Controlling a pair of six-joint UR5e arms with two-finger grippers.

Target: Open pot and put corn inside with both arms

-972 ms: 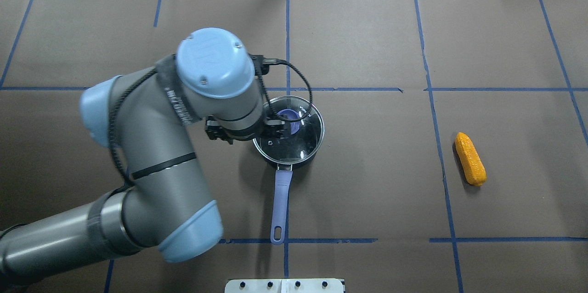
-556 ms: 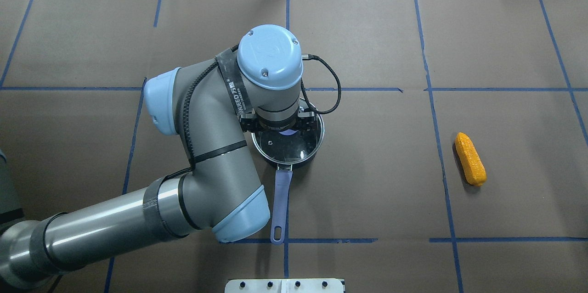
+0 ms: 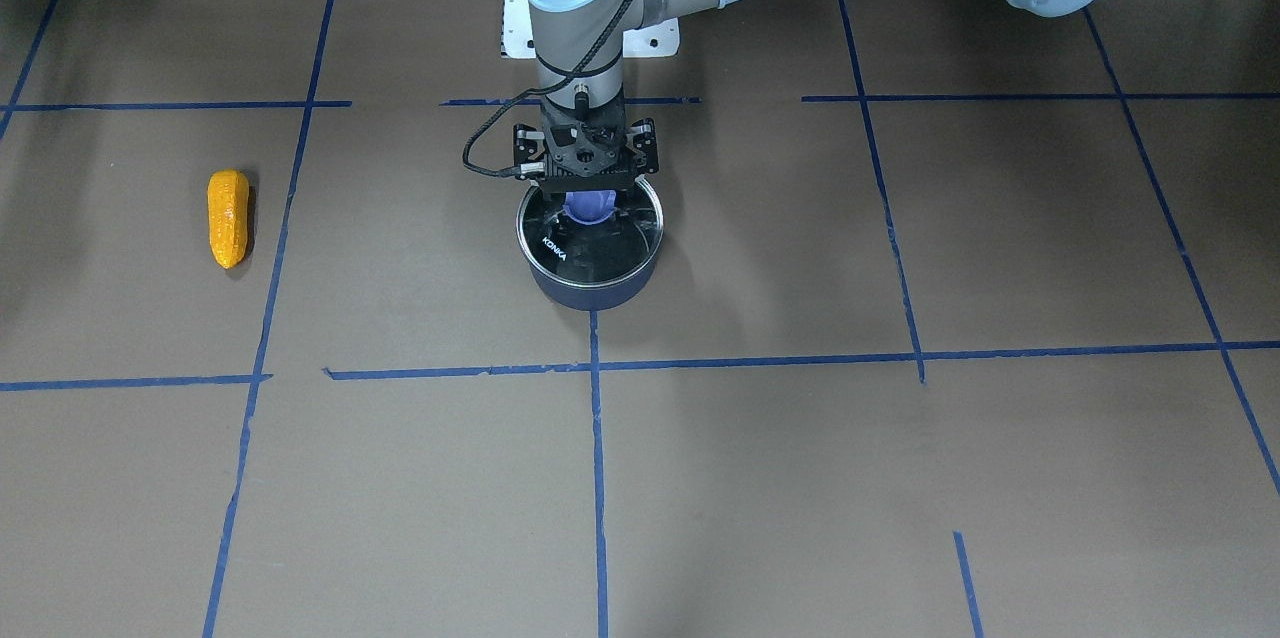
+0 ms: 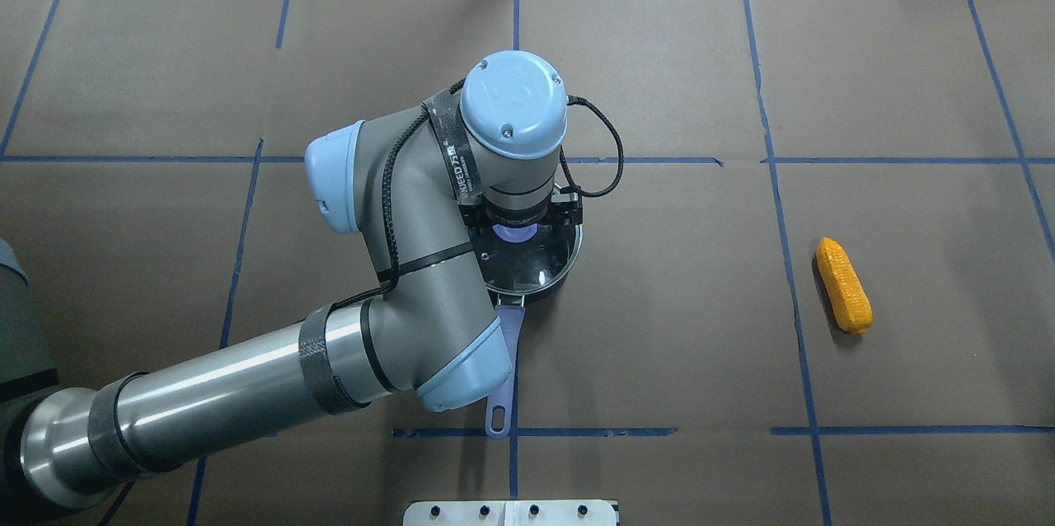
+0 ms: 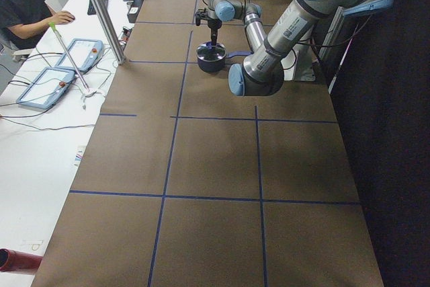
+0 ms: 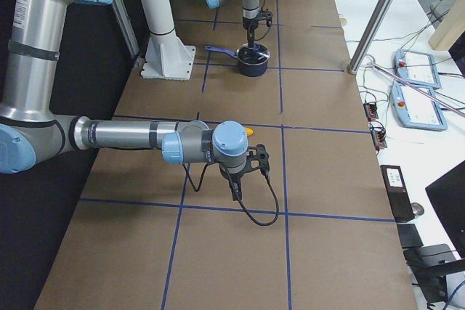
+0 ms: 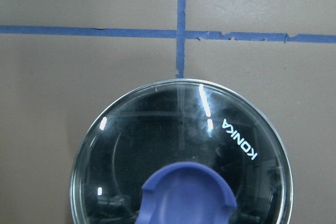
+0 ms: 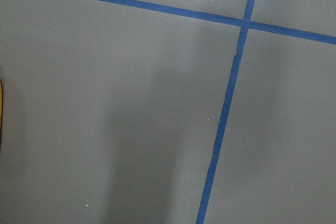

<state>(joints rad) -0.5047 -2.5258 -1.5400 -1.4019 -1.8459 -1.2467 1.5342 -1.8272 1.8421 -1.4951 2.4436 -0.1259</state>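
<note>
The pot [image 3: 590, 276] stands mid-table with its glass lid [image 4: 534, 264] on and its blue handle [image 4: 499, 410] pointing toward the robot's base. My left gripper [image 3: 590, 206] hangs straight down over the lid, open, its fingers on either side of the blue knob [image 7: 189, 195]. The lid's KONKA mark shows in the left wrist view. The corn [image 4: 843, 285] lies alone on the table far to the right, but on the left in the front view [image 3: 227, 218]. My right gripper [image 6: 238, 179] shows only in the right exterior view, near the corn [image 6: 249, 131]; I cannot tell if it is open.
Blue tape lines divide the brown table cover into squares. The white base stand [image 3: 660, 38] sits behind the pot. An operator [image 5: 27, 5] and teach pendants [image 5: 60, 75] are at a side desk beyond the table's far edge.
My left arm has swung to the right, bringing its gripper from the lid's left side to directly over the knob. The pot and corn have not moved.
</note>
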